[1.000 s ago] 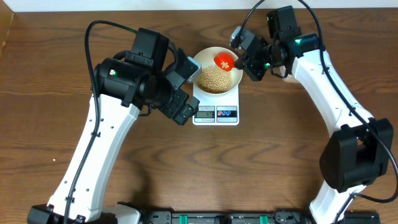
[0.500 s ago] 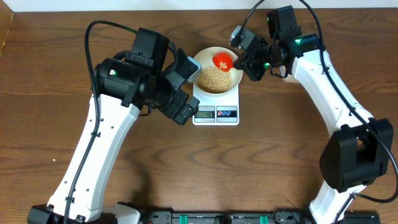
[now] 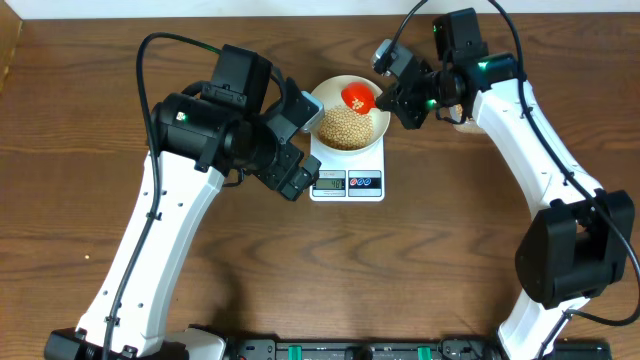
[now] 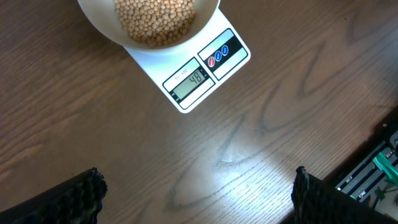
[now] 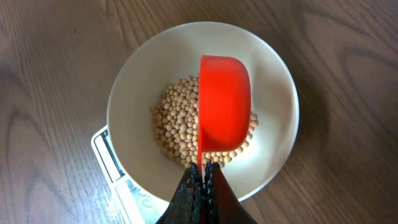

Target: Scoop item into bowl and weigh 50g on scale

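A white bowl stands on the white scale, and a heap of pale-tan beans fills its middle. My right gripper is shut on the thin handle of a red scoop, which hangs over the bowl's far right side. In the right wrist view the red scoop shows its underside above the beans, with the gripper closed on the handle. My left gripper stands open above bare table, just left of the scale and its display.
The brown wooden table stretches all round the scale. My left arm crowds the scale's left side. A dark rail with fittings runs along the near edge.
The right gripper has stayed in place with the scoop. The left arm, bowl and scale have not moved.
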You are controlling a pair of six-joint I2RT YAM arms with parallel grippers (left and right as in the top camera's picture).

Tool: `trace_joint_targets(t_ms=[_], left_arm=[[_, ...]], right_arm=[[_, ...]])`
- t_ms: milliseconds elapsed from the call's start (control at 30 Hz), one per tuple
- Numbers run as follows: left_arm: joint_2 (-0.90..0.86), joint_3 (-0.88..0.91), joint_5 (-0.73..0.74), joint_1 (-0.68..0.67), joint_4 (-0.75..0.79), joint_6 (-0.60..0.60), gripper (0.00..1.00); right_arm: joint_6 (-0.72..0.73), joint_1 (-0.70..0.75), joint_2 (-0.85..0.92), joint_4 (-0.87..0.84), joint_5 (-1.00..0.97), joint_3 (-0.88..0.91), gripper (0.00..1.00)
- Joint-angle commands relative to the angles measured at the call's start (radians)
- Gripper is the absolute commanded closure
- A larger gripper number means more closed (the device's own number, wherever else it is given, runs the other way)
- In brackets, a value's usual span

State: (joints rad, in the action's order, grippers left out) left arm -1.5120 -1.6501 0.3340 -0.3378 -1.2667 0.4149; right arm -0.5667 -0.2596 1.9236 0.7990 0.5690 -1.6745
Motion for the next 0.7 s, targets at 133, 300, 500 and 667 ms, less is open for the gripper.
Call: trace_joint_targets(t_ms=[133,300,500,667], left_arm=[[0.016,-0.010,-0.007,0.000,0.000,-0.010,0.02],[0.016,-0.010,-0.006,0.000,0.000,-0.010,0.02],[0.016,-0.010,-0.006,0.000,-0.001,-0.010,0.02],[0.016,-0.010,-0.006,0.000,0.000,-0.010,0.02]], right_arm=[[0.013,0.005,-0.009,-0.001,0.026,-0.027,0.99],[0.033,0.006,-0.009,-0.003,0.038,-0.027,0.99],[0.073,0.025,-0.009,-0.018,0.082,-0.027,0.99],[0.103,0.063,-0.009,-0.031,0.156,-0.027,0.99]])
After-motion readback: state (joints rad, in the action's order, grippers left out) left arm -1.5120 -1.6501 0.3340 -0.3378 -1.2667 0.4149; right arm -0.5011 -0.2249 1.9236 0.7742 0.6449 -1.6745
